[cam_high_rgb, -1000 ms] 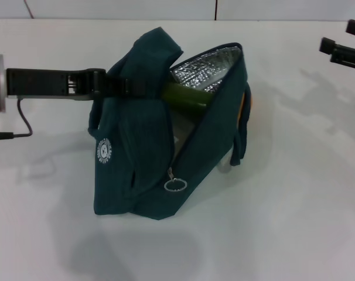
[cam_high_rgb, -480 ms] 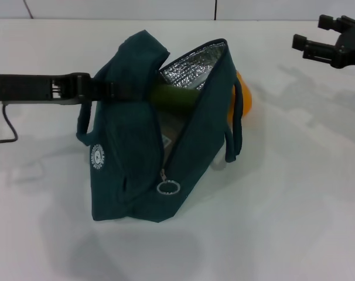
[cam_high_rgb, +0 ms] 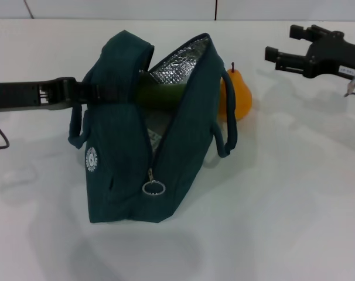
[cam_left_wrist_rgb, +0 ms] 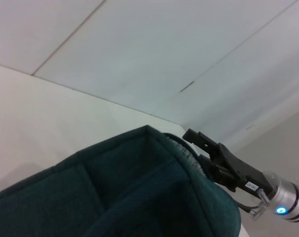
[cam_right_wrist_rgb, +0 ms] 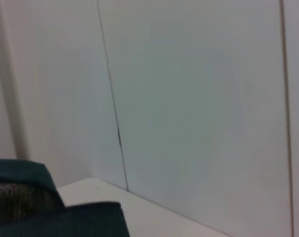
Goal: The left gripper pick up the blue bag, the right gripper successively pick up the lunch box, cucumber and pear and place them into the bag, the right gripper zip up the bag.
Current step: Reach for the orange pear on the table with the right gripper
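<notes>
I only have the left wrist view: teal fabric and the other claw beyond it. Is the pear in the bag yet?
Observer: No. The head view shows the pear standing on the table, behind the far handle of the blue bag.
Operator: And the cucumber, is it in?
Observer: Yes. The cucumber sits high inside the open mouth, against the foil lining, on the side where the left gripper clamps the bag's top.
Operator: Is the right gripper carrying anything?
Observer: Nothing. The right gripper is open and empty, in the air to the right of the pear.
</notes>
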You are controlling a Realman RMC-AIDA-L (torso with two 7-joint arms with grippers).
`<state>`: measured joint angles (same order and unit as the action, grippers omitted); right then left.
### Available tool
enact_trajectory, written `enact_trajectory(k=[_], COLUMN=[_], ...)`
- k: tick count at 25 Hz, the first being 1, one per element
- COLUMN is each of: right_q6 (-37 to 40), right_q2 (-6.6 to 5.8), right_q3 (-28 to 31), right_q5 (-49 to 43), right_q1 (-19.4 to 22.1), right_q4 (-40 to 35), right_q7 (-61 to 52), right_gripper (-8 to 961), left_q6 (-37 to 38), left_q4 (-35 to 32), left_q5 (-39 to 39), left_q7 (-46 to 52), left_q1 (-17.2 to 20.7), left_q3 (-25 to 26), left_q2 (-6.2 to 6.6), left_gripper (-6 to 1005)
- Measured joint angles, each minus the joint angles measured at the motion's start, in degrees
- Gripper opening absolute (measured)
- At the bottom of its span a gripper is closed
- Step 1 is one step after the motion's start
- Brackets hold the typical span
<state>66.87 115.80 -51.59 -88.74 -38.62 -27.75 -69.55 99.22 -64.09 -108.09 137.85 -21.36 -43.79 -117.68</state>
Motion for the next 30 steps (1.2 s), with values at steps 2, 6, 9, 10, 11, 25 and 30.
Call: enact_trajectory(k=[2,6,9,10,11,25,30], right_q6=[-0.5,-2.9,-4.6,-5.3,-5.6,-14.2,-14.9], right_q2=[0.12,0.32,0.40,0.40,0.41,0.39,0.39], right_q3=[-0.8,-3.9,-6.9,-8.8,-9.7,-26.4,-28.9], right_q5=[0.3,0.4,2.3,4.4,5.4,18.3,20.7], right_q1=[-0.5,-1.0,-1.1,-1.2,-1.3,-4.0,-4.8], right_q4=[0.9,1.6,2.2,2.7,2.9,4.4,4.8], right_q7=[1.1,1.8,3.2,4.3,4.8,11.1,12.3], right_gripper=[851,850,849,849,849,844,842], left_q6=[-0.5,-1.1,-1.3,-1.3,-1.4,-2.4,-2.4], left_q4=[1.1,2.4,2.8,2.8,2.8,5.0,5.1], left_q5=[-0.1,-0.3,-0.6,-0.7,-0.7,-0.4,-0.4], left_q7=[-0.6,-1.2,-1.7,-1.7,-1.7,-1.6,-1.4], left_q1=[0.1,0.2,0.2,0.2,0.2,-0.5,-0.9], left_q3=[0.1,0.8,1.4,1.5,1.5,3.2,3.9], left_q2=[0.02,0.15,0.16,0.15,0.14,-0.14,-0.18], left_gripper=[49,50,50,50,50,50,50])
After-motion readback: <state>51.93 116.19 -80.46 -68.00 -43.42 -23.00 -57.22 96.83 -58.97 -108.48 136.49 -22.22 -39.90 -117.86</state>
